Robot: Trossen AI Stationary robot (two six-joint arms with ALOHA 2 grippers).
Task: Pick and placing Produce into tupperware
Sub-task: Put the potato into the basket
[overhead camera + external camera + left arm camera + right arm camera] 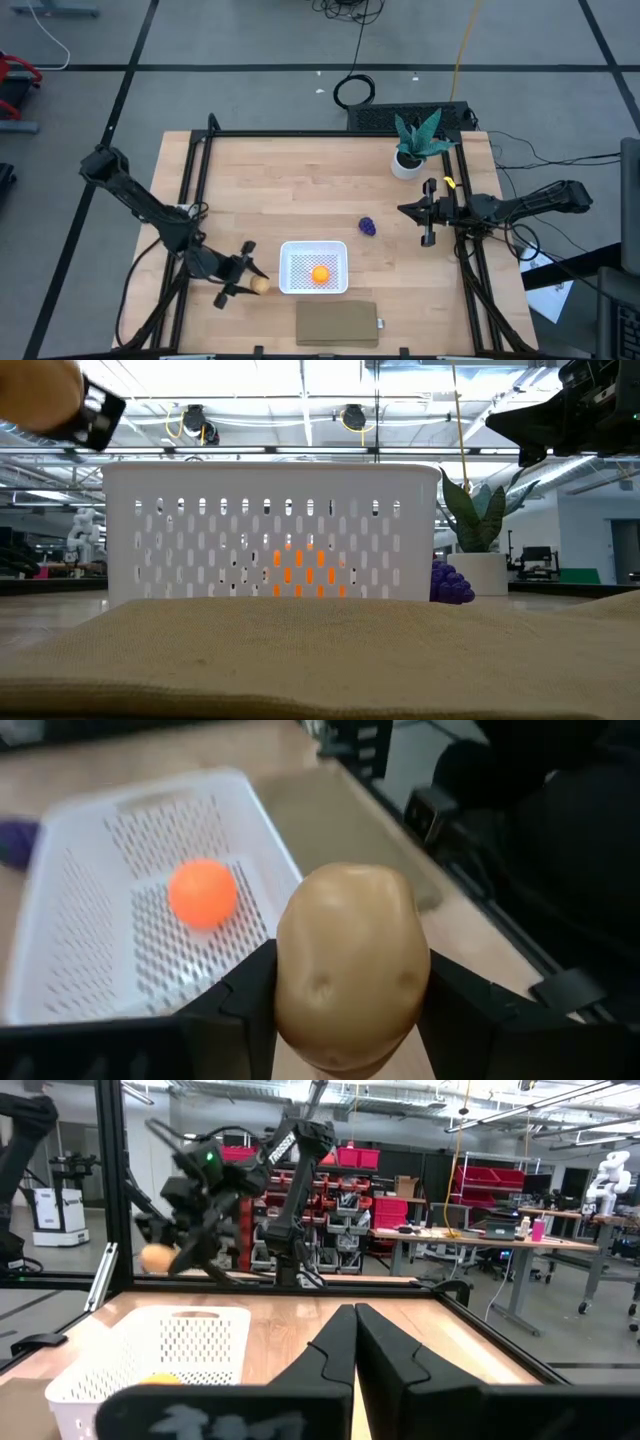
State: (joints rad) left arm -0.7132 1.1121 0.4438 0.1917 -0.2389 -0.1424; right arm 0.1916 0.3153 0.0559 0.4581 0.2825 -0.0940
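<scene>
The potato [350, 965] is clamped between the left gripper [245, 282] fingers at the basket's [313, 268] nine o'clock side, ready for dropping beside the orange [320, 273]. The grapes [368, 227] lie at two o'clock. The right gripper [429, 212] waits, fingers together.

Pretty bright overall, lit from ceiling strip lights [300, 375] that blow out the top of the low view. The brown pad [320, 660] across the bottom there is soft, and the left wrist view is blurry toward its edges.
</scene>
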